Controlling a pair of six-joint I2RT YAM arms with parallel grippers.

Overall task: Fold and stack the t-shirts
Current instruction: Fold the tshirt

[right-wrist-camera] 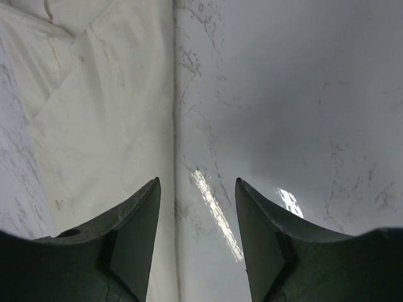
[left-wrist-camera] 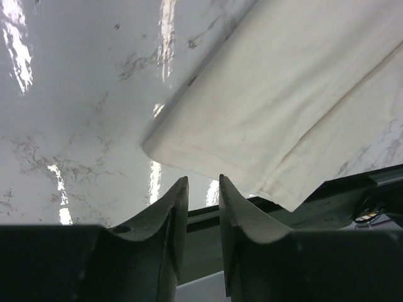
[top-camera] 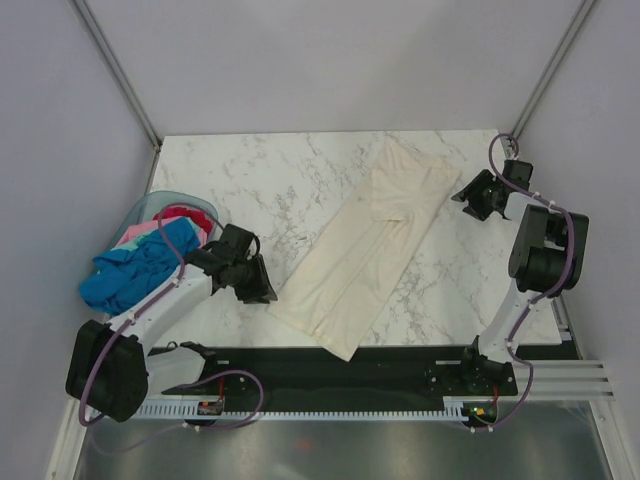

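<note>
A cream-white t-shirt [top-camera: 370, 245] lies on the marble table, folded into a long strip that runs diagonally from the far right to the near middle. My left gripper [top-camera: 266, 290] hovers just left of the strip's near end. In the left wrist view its jaws [left-wrist-camera: 203, 179] stand a little apart with nothing between them, and the cream t-shirt's hem [left-wrist-camera: 283, 107] lies just beyond the tips. My right gripper [top-camera: 470, 197] is open beside the shirt's far right edge. In the right wrist view it [right-wrist-camera: 197, 180] is empty above bare marble, with the cream cloth [right-wrist-camera: 107, 113] to its left.
A pale blue basket [top-camera: 150, 205] at the table's left edge holds a heap of shirts: bright blue [top-camera: 135, 270] spilling over the front, pink [top-camera: 140, 232] and red [top-camera: 180, 212] behind. A black rail [top-camera: 330, 365] runs along the near edge between the arm bases.
</note>
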